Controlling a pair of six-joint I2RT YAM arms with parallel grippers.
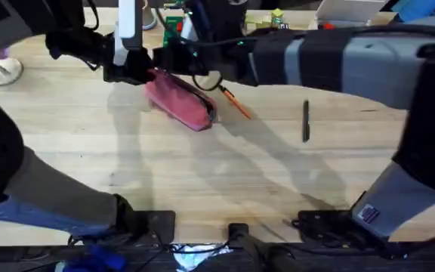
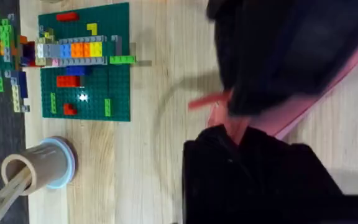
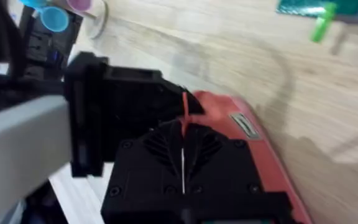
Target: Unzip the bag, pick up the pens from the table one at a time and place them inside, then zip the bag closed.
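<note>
The left end effector (image 1: pixel 136 72) sits at the far left end of the pink bag (image 1: pixel 178 102), touching the fabric there; in its wrist view a fold of pink material is pinched at its black fingers (image 2: pixel 229 134), so it is closed on the bag. Behind it in that view stand a green brick baseplate (image 2: pixel 86 62) with coloured bricks on it and a cardboard cup (image 2: pixel 39 168) holding wooden sticks, both apart from the bag on the worktop (image 1: pixel 202 174).

The bag lies slantwise just to the right of this end effector, between the two arms. The right end effector (image 1: pixel 195 64) comes in from the right and hovers over the bag's upper edge; its wrist view shows its black body over the pink fabric with a thin red strip at its tip, and its fingers are closed.

Just right of the right end effector lies the orange pen (image 1: pixel 235 104), close beside the bag's near end. Farther right, well apart, the dark pen (image 1: pixel 306 121) lies alone on the worktop.
</note>
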